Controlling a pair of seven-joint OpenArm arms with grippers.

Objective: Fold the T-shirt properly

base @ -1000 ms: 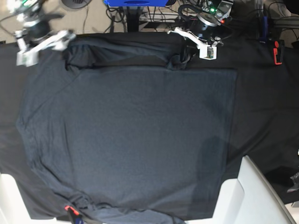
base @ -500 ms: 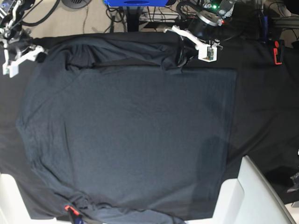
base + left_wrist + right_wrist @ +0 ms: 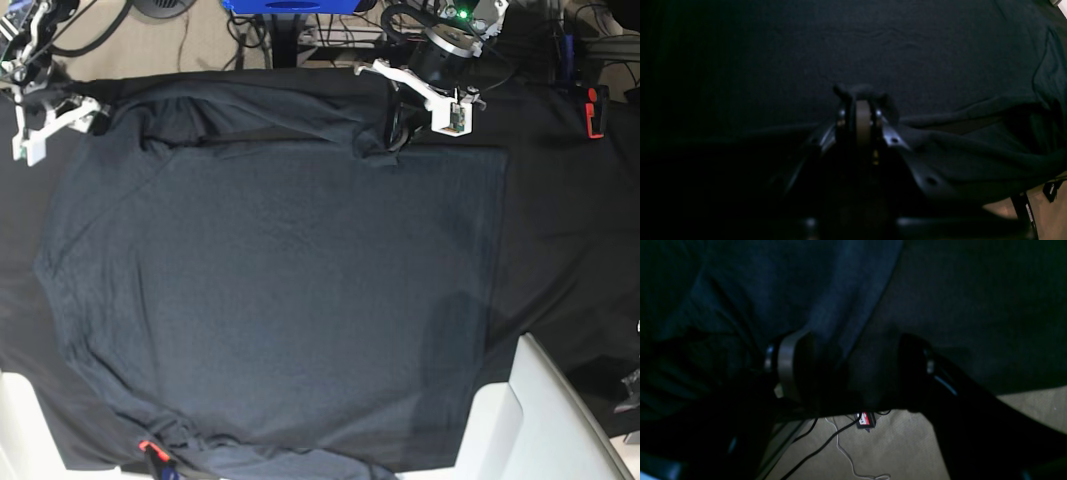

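While the T-shirt (image 3: 270, 300) lies spread across the middle of the dark worktop (image 3: 570, 250), the fold seems barely begun. At the upper centre of the base view the left pincer (image 3: 392, 128) pinches a bunched top edge, pressed together on cloth. At the upper left the right pincer (image 3: 52, 125) stands spread at the shirt's corner. Next it likely needs to close on that edge. Only the right wrist view shows the hem (image 3: 867, 320) between its fingers (image 3: 790, 366).
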